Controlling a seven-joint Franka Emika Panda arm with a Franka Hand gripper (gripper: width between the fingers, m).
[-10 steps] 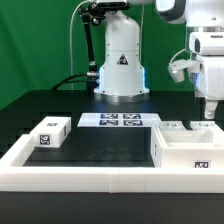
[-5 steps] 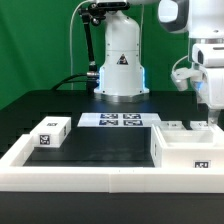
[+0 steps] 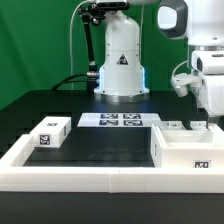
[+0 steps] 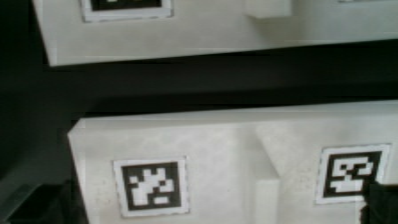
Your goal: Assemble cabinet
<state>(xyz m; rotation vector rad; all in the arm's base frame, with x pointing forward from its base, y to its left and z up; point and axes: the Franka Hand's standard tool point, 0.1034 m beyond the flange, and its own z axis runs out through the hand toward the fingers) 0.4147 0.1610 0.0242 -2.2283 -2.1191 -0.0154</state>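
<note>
Evidently, the pincer (image 3: 211,110) had descended over the last second, and it hung above the cabinet (image 3: 186,150). It was fully open, and no part was seen in its hold. The cabinet sat on the worktop (image 3: 110,145) at the exterior view's right, well apart from the small tagged block (image 3: 50,132), so repositioning was judged under way.

Wide exterior view; wrist camera close above cabinet (image 3: 186,150).
</note>
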